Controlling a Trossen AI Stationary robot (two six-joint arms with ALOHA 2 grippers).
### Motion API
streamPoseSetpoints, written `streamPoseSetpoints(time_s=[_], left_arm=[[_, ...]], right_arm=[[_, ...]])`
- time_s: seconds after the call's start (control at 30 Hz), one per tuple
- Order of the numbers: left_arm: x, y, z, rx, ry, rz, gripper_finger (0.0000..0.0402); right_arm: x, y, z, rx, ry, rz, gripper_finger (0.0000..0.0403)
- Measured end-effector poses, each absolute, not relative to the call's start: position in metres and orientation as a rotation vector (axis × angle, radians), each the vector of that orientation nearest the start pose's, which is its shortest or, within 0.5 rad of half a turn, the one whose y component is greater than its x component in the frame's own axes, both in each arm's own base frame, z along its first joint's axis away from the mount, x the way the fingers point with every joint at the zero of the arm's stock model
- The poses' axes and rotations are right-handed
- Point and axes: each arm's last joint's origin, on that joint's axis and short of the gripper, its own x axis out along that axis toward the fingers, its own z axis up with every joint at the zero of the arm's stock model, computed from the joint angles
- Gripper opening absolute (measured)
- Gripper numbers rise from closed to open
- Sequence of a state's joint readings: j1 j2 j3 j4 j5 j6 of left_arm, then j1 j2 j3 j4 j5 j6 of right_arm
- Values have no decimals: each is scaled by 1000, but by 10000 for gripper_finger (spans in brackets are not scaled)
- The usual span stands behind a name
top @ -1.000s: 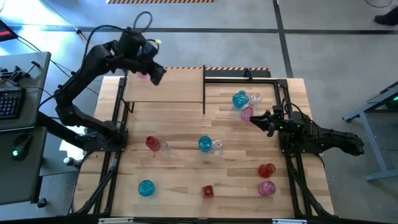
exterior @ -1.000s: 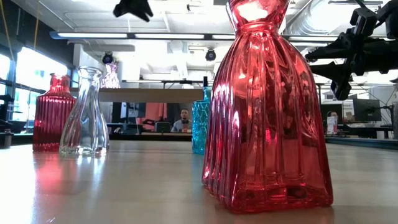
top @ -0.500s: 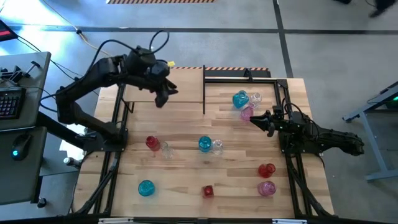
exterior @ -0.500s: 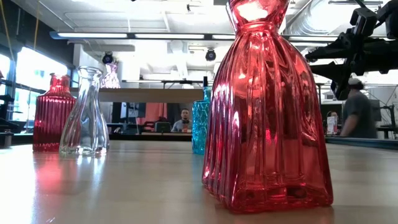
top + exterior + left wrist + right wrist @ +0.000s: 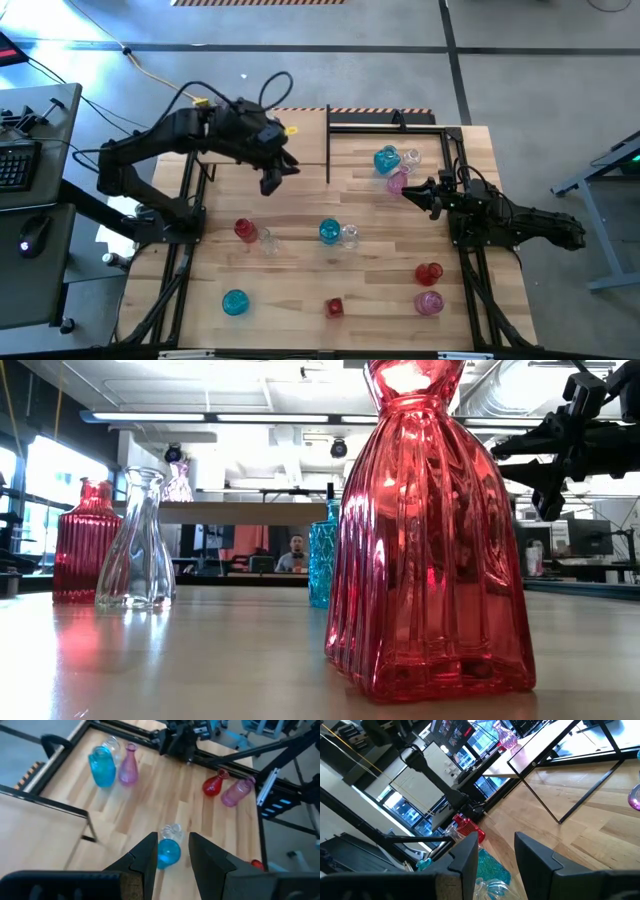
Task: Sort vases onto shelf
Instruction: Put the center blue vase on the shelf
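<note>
Plank-striped tabletop [image 5: 300,270] first, carrying nearly all of the work left: eleven vases standing loose, none of them sorted

Shelf [image 5: 300,130] next, at the far left of the table, light panel on black frame, bearing just one pink vase [image 5: 178,482], seen from the low view and hidden under the arm from above

Left gripper [image 5: 269,183] hanging just off the shelf's near edge, over bare table, fingers parted and holding nothing; teal vase [image 5: 168,852] and clear vase [image 5: 172,830] visible well below through the gap

Right gripper [image 5: 405,190] low at the right side, just beside the far cluster of three, fingers likewise parted, empty

Smallest last, the loose glass:
- far right: teal, clear, pink [image 5: 397,181]
- middle: red [image 5: 244,229] with clear, teal with clear
- near edge: teal [image 5: 235,302], red, then red and pink at the right

Judged barely begun: one placed, eleven to go
</note>
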State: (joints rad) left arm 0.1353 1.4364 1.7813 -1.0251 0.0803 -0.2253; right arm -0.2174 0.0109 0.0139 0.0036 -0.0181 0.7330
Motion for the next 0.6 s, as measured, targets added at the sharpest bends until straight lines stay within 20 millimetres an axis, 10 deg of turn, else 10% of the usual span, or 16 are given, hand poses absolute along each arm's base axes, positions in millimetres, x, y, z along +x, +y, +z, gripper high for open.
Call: streamPoseSetpoints(time_s=[0.6], left_arm=[[310, -9, 411, -428, 786, 144, 101]], right_arm=[[95, -21, 168, 945, -115, -202, 117]])
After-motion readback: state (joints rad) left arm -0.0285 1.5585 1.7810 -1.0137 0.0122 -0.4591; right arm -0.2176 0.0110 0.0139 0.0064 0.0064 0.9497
